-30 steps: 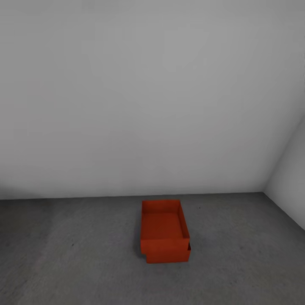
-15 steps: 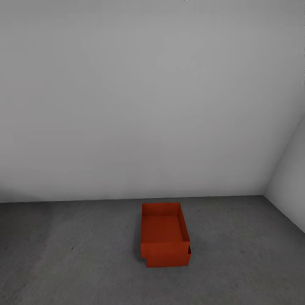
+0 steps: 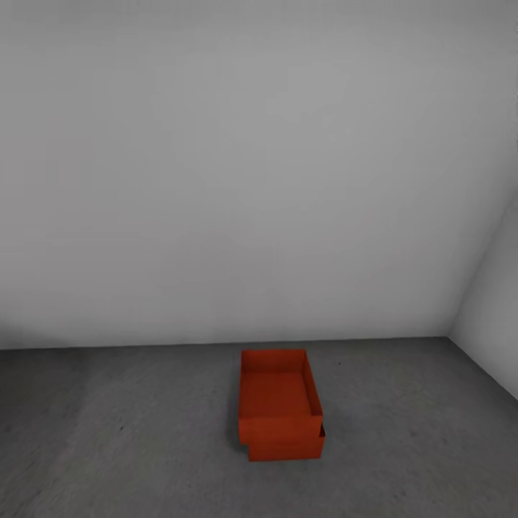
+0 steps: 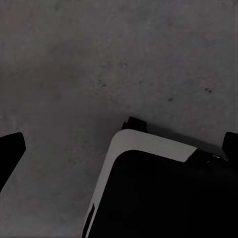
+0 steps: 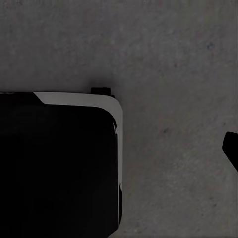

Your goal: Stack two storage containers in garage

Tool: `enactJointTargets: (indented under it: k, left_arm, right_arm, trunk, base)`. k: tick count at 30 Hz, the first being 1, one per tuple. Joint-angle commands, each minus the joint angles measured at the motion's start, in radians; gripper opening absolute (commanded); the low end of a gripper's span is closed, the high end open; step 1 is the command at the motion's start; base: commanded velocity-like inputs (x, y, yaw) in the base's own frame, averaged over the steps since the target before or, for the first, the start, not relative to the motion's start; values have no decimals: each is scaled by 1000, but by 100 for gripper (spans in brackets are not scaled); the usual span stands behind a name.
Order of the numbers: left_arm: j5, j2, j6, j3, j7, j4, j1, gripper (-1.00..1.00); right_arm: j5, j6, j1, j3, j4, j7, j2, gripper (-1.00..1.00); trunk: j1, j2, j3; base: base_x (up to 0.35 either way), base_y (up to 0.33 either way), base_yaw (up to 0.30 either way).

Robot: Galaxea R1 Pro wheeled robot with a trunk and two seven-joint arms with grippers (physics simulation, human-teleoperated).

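In the head view, a plain white wall (image 3: pixel 244 173) fills the upper part from nine o'clock to three o'clock, and a second white wall (image 3: pixel 493 324) meets it at a corner toward four o'clock. Below them runs the dark grey, rough concrete-like floor (image 3: pixel 129 432).

Two orange-red open-top rectangular storage containers stand on that floor just past six o'clock of the view, a little right of centre and near the foot of the back wall. They are stacked: the upper container (image 3: pixel 277 396) sits on the lower container (image 3: pixel 288 447). The upper one shows thin flat walls and a shallow, bare orange interior. The stack is slightly out of line, so the lower bin peeks out as a strip under the near edge and at the near right corner, toward five o'clock of the upper bin. Counted: two containers, two walls, one floor.

In the left wrist view, a black body with a white rounded edge (image 4: pixel 148 148), apparently part of the robot, lies over the grey floor, with dark fingertips (image 4: pixel 10 148) at the frame edges; the fingers sit wide apart with nothing between them.

In the right wrist view, a similar black, white-edged body (image 5: pixel 79 99) covers the floor, and one dark fingertip (image 5: pixel 230 146) shows at the edge; whether this gripper is spread or closed cannot be told.
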Motion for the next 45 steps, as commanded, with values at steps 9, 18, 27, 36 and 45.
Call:
enactJointTargets:
  k: [9,18,27,36,45]
  left_arm:
    - [4,0,-3,-1,2,0,-1,100]
    - [4,0,-3,0,2,0,-1,100]
    - [4,0,-3,-1,2,0,-1,100]
    - [4,0,-3,-1,2,1,-1,100]
    - [4,0,-3,-1,2,0,-1,100]
  right_arm:
    - [-7,-6,-1,8,3,0,1,100]
    - [-7,-7,-1,8,3,0,1,100]
    - [-7,-9,-1,8,3,0,1,100]
    - [-7,-9,-1,8,3,0,1,100]
    - [-7,-9,-1,8,3,0,1,100]
  trunk:
    - [0,-1,13]
    - [0,-1,28]
    - [0,-1,42]
    - [0,-1,57]
    - [0,-1,72]
  base:
    - [0,0,0]
    - [0,0,0]
    - [0,0,0]
    - [0,0,0]
    - [0,0,0]
